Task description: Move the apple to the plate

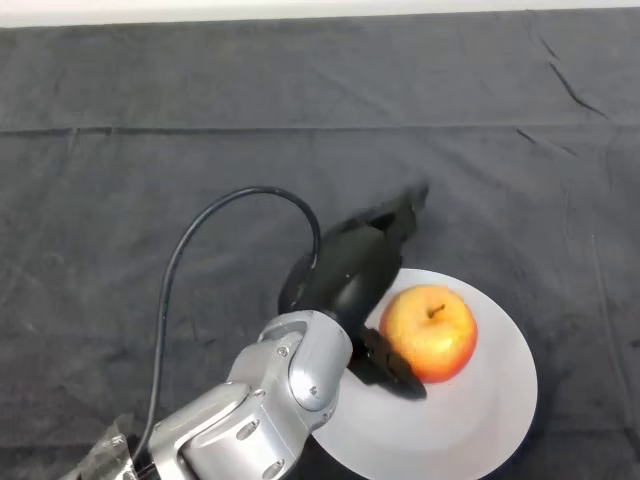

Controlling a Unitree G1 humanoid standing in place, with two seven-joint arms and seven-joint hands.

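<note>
A red and yellow apple (431,331) sits upright on a white plate (470,420) at the lower right of the head view. My left hand (350,270) is just left of the apple, above the plate's left rim. Its fingers (405,215) reach straight out past the far side of the apple, and its thumb (390,368) lies along the apple's near left side. The hand is open around the apple without closing on it. My silver-grey arm (270,400) comes in from the lower left.
The table is covered by a dark cloth (150,150) with a few creases. The cloth's far edge runs along the top of the view.
</note>
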